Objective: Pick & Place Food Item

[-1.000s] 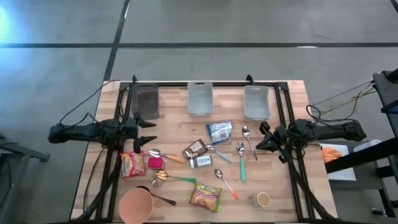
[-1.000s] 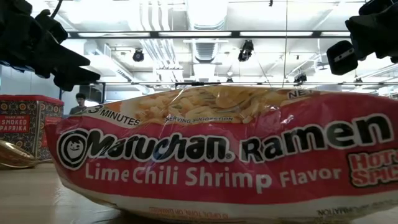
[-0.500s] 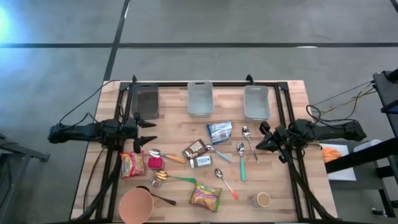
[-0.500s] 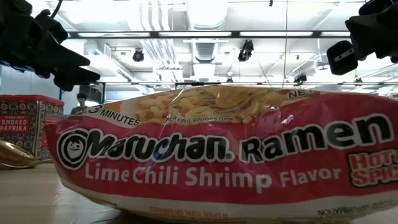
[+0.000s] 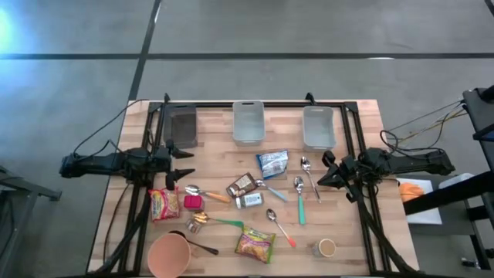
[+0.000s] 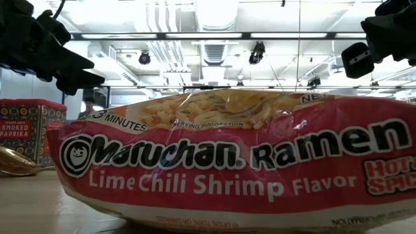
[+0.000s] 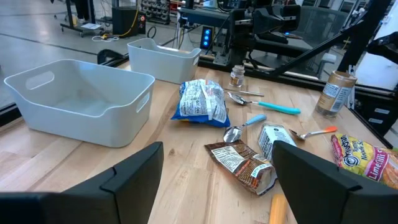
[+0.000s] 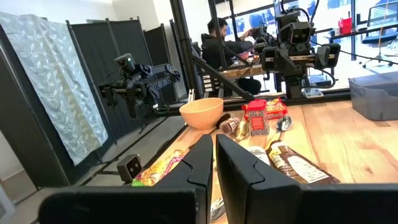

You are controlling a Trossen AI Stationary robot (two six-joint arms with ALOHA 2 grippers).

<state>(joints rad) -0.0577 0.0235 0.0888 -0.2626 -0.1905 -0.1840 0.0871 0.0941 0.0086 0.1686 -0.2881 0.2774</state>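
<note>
Only the person (image 6: pixel 86 104) far behind the table has shifted slightly.

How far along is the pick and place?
Nothing placed yet: the three bins look empty. Nothing in hand: the left gripper is open above the table near the red ramen packet; the right gripper is shut on nothing. All food packets, including the blue-and-white packet, still lie on the wooden table.

The red ramen packet (image 6: pixel 227 162) filling the low view reads "Maruchan Ramen", "Lime Chili Shrimp Flavor", "3 Minutes" and "Serving Suggestion". At that view's left edge, a red tin (image 6: pixel 29 133) reads "Smoked Paprika".
</note>
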